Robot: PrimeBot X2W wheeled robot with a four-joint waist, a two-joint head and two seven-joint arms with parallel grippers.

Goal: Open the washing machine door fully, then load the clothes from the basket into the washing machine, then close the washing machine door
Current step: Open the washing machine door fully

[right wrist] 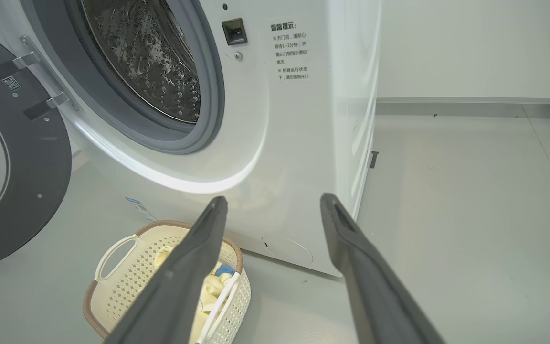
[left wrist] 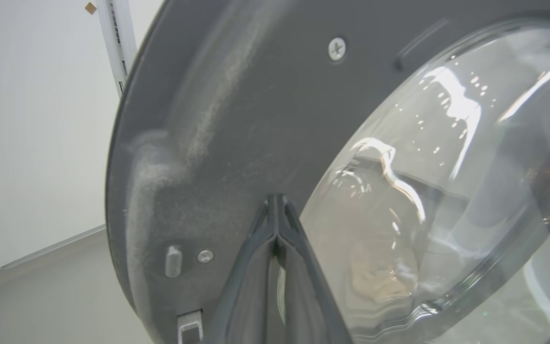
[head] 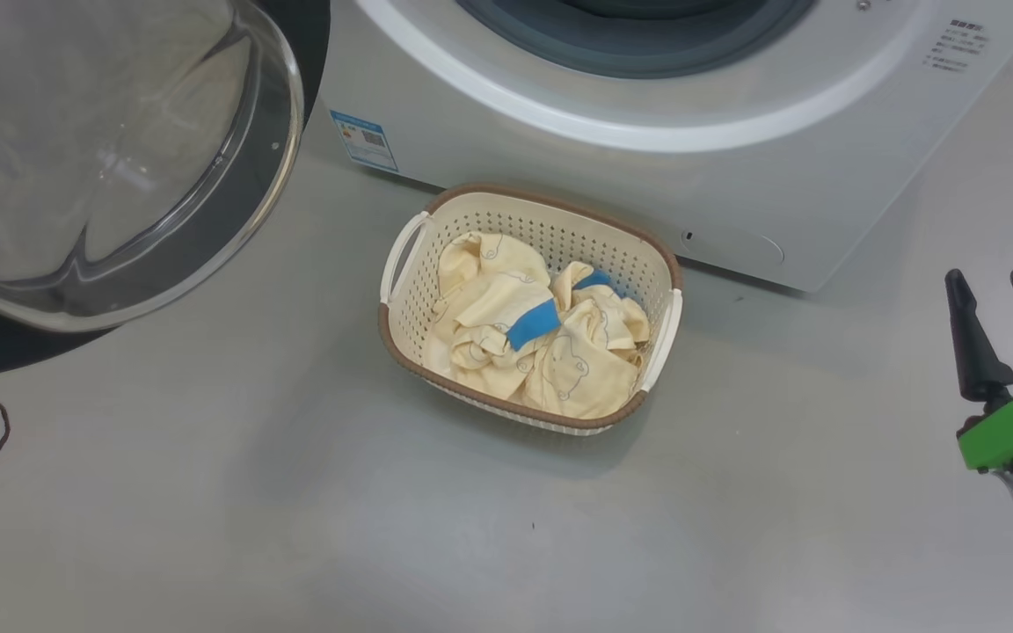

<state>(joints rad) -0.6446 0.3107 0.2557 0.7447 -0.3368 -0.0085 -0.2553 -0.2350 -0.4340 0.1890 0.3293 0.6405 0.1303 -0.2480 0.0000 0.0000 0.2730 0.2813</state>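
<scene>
The washing machine [head: 647, 167] stands with its door [head: 102, 149] swung out to the left, so the steel drum [right wrist: 146, 52] shows. The basket [head: 407, 316] sits on the floor before the machine, holding the pale yellow clothes [head: 506, 325] with blue patches. My left gripper [left wrist: 275, 200] is shut with nothing in it. Its tips are close against the door's dark inner face [left wrist: 237, 119] beside the glass bowl [left wrist: 447, 167]; I cannot tell whether they touch. My right gripper [head: 988, 281] is open and holds nothing. It hovers right of the basket [right wrist: 127, 272], pointing toward the machine's lower front [right wrist: 280, 157].
Pale grey floor [head: 383, 527] spreads in front of and to the right of the machine. A white wall [right wrist: 470, 48] runs behind. The open door's hinges [right wrist: 46, 102] join it at the machine's left side. A printed notice [right wrist: 290, 52] and a latch slot [right wrist: 233, 31] sit right of the drum.
</scene>
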